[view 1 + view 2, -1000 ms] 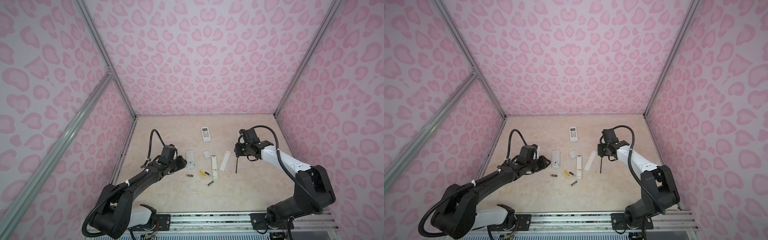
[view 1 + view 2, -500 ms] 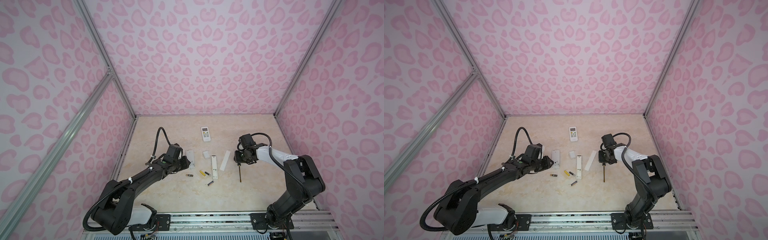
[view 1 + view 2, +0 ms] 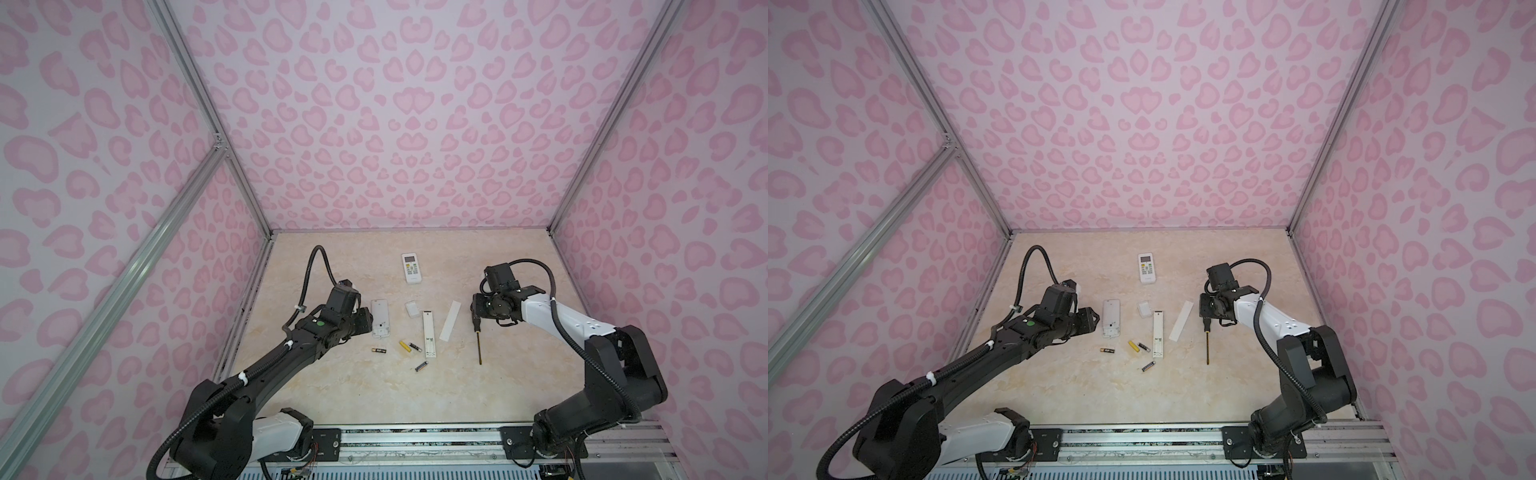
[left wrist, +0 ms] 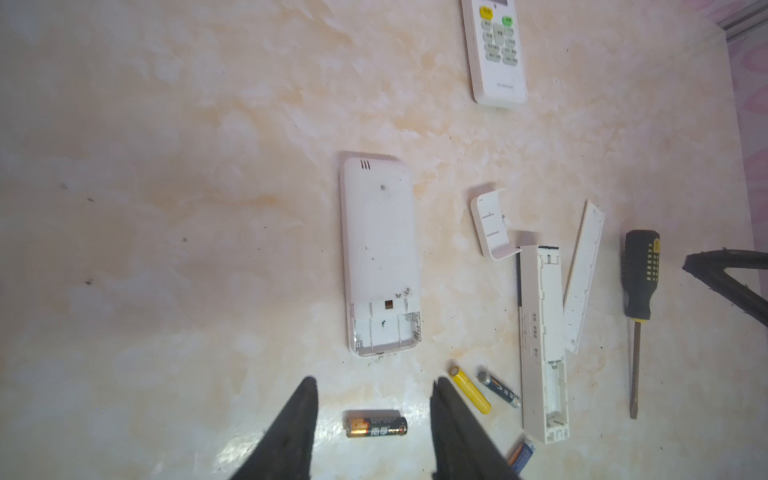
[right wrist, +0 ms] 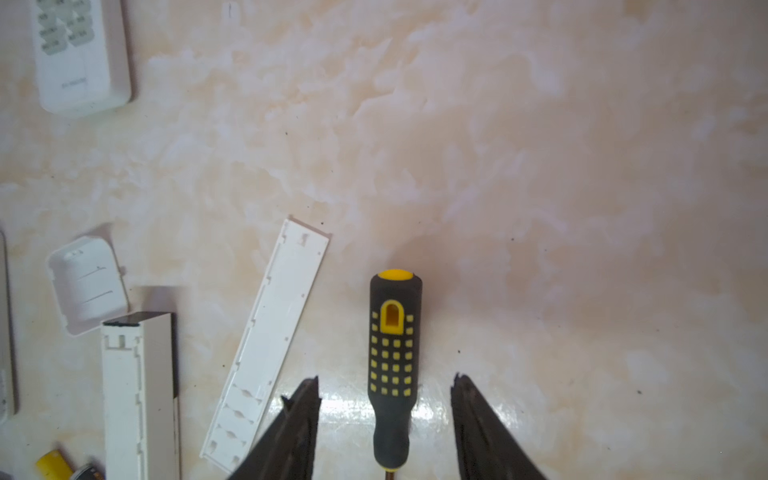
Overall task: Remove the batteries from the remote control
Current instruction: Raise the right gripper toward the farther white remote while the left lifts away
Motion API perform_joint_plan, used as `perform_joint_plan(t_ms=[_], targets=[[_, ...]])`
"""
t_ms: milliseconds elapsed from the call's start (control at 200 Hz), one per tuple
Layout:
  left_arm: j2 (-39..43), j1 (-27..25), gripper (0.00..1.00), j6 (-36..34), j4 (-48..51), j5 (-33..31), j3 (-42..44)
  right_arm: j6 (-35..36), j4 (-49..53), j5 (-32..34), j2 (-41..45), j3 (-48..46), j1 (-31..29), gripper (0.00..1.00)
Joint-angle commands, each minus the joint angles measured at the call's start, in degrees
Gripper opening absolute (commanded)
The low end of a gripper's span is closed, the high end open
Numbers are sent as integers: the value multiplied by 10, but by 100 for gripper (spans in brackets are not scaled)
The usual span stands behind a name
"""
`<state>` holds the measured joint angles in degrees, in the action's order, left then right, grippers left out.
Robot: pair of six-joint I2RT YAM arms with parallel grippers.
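Quick look at the left claw [image 4: 374, 382]: parted roughly halfway, gripping nothing. Right between its fingers, flat on the table [image 4: 166, 208], a black-and-gold battery [image 4: 376, 427], touching neither finger. Just off to one side of that claw, a yellow battery [image 4: 469, 389] and a dark blue one [image 4: 498, 389] nearly side by side. Also a fourth cell [image 4: 523, 455] peeking past the finger, close to the slim remote [image 4: 542, 340]. Straight ahead of the claw, the wider remote [image 4: 380, 257], face down, bay [image 4: 384, 328] uncovered and looking empty. Slim one's long bay looking empty too.

Right claw [image 5: 385, 378]: also about half open, holding nothing, straddling the screwdriver [image 5: 392, 361] handle without touching it. Long cover [image 5: 266, 340] just beside that claw.

Possible trouble from here: third remote [image 4: 494, 50], well ahead of both claws, face up and apparently not opened yet, so probably more cells inside.

- Clipping a loose round cell while swinging over, sending it rolling toward the table edge.
- Closing skewed on the screwdriver and kicking it into the long cover.
- Flipping that slick plastic remote and dropping it mid-turn.
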<state>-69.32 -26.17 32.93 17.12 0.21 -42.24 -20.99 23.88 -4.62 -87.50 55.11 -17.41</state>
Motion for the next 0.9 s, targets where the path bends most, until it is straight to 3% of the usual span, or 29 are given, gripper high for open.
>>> perform_joint_plan(t_ms=[0,215,475,635,895], targets=[[42,17,54,-36,16,-61,1,21,20,22,15,18,-5,51],[116,68,74,-66,1,-72,11,14,26,50,-13,79,-48,52],[159,116,98,-63,-31,-43,21,16,11,28,-150,204,-119,60],[131,121,99,-78,-41,-20,11,10,-5,16,-223,274,-134,66],[57,120,98,-107,-72,-31,-13,-1,71,53,-371,472,-140,69]])
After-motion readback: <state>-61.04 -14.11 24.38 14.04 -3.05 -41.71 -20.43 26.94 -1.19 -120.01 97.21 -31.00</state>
